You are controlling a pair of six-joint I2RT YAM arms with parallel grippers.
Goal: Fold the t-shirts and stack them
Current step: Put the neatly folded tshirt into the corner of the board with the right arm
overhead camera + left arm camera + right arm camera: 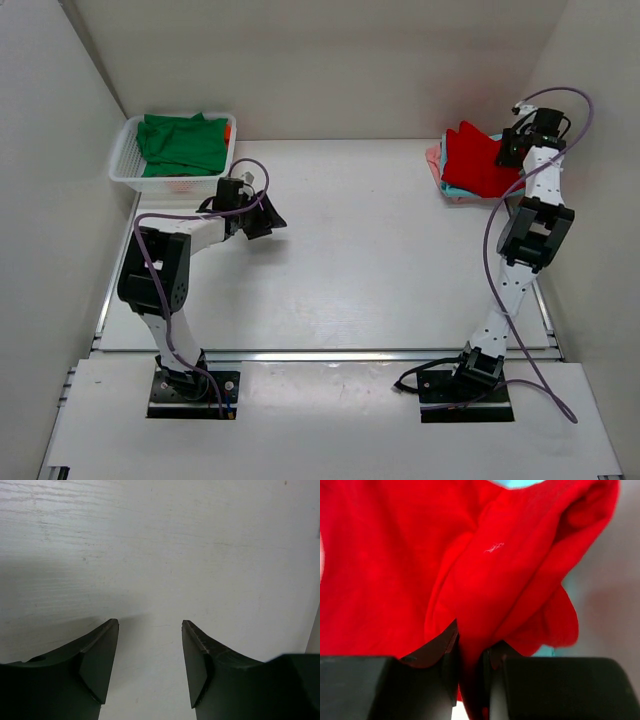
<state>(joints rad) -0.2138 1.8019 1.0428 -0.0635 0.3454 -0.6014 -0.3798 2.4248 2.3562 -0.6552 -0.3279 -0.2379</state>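
Red t-shirt [478,162] tops far-right pile, one fold pinched tight inside right gripper [470,651]; left gripper [150,627] spread wide, holding nothing, above table [160,540].

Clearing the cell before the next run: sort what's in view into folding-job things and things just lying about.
Job:
red t-shirt, pinched in the right claw
teal t-shirt beneath it
green t-shirt
left claw, open, empty
white mesh basket holding the green one
orange item in it, unidentifiable

Lying about:
nothing
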